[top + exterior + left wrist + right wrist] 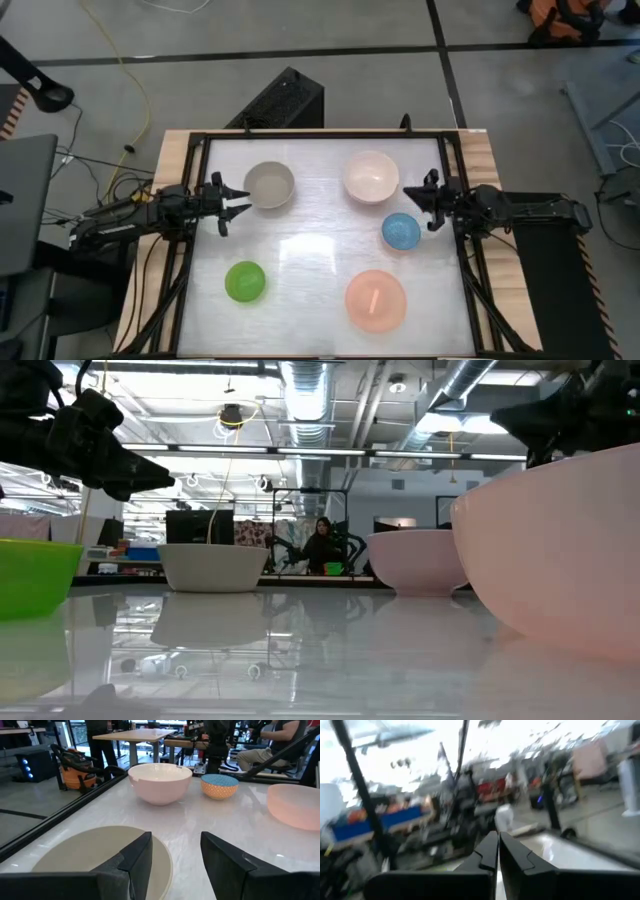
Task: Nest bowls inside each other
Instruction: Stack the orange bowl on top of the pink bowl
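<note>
Five bowls stand apart on the white table, each on its base. They are grey-beige (269,185), cream-white (370,177), blue (400,231), green (245,281) and salmon-pink (375,299). My left gripper (240,202) hovers open at the table's left side, level, just left of the grey-beige bowl (100,855), whose rim lies below its fingers. My right gripper (408,193) is shut at the right side, between the cream-white and blue bowls and above them. It is tipped upward toward the room (498,851) and holds nothing.
A black rail frame (190,250) runs around the white table top, with wooden strips outside it. A black box (283,100) stands beyond the far edge. There is bare table in the middle between the bowls (315,250). A person (322,545) shows in the room behind.
</note>
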`<act>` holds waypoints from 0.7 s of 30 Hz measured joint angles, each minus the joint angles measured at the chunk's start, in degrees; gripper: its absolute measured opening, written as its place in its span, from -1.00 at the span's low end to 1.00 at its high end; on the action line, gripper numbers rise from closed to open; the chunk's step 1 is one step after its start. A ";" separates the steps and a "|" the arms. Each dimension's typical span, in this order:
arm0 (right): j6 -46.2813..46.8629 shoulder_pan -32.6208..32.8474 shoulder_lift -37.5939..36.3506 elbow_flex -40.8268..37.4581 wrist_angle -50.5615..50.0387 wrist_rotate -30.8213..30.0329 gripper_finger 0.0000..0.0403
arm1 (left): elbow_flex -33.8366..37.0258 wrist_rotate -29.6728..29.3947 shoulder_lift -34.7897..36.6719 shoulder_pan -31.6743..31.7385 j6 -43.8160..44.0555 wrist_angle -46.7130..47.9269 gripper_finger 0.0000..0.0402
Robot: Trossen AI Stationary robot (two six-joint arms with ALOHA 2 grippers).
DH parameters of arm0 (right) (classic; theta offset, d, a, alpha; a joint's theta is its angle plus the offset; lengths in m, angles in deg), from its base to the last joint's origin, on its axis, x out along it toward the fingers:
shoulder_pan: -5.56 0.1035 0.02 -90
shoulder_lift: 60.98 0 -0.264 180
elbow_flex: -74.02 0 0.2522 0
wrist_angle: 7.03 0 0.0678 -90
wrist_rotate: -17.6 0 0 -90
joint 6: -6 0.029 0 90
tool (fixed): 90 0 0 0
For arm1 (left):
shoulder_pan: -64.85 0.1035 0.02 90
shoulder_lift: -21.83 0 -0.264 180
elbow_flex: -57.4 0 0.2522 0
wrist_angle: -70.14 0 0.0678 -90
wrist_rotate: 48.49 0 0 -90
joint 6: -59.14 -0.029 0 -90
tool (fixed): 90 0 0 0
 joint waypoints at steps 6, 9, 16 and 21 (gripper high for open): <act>-0.15 0.04 0.00 0.12 1.16 3.77 -0.81 | -0.01 0.00 0.00 0.00 -0.01 0.00 -0.22; -1.31 0.66 0.35 0.11 2.11 4.48 -0.81 | -0.02 0.00 -0.02 0.00 -0.02 0.02 -0.22; -0.22 0.85 0.46 1.62 4.31 6.62 -0.81 | -0.01 0.00 -0.02 0.00 -0.01 0.01 -0.22; -0.31 1.98 3.46 9.98 -3.02 9.57 -0.80 | 0.00 0.00 0.00 0.00 -0.02 0.00 -0.22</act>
